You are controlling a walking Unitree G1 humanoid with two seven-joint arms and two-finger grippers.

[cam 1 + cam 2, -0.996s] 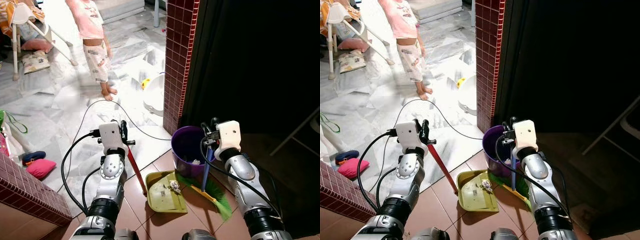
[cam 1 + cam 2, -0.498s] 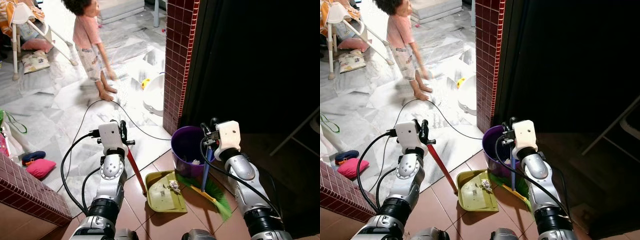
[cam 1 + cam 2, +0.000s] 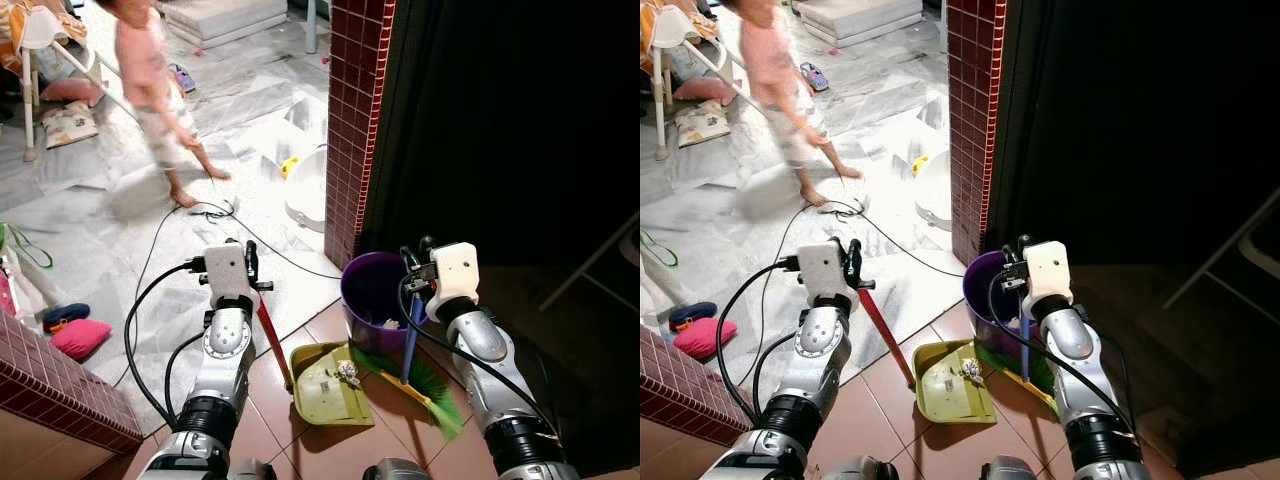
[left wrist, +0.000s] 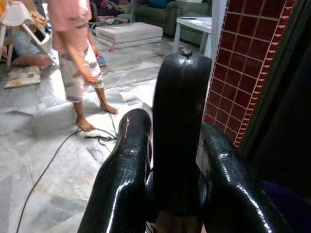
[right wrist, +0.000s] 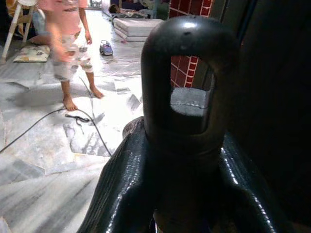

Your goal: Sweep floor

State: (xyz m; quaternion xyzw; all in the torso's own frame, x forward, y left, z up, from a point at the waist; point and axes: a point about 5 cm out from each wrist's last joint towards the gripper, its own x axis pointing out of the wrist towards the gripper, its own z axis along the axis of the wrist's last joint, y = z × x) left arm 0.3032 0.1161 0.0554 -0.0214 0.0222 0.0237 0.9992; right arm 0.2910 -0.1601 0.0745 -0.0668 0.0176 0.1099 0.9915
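My left gripper is shut on the black top of the dustpan's red handle, which slants down to the yellow-green dustpan on the brown tiles. A small clump of debris lies in the pan. My right gripper is shut on the broom's blue handle; its green bristles rest on the tiles just right of the pan. In the left wrist view the fingers clamp the black grip. The right wrist view has the broom's looped handle end between the fingers.
A purple bin stands behind the pan and broom, against a red brick pillar. A person walks on the marble floor beyond. A black cable crosses that floor. A low brick wall is at my left; a white basin sits by the pillar.
The person has stepped to the left across the marble floor, and the cable's loop has shifted. Both grippers, the dustpan and the broom hold still.
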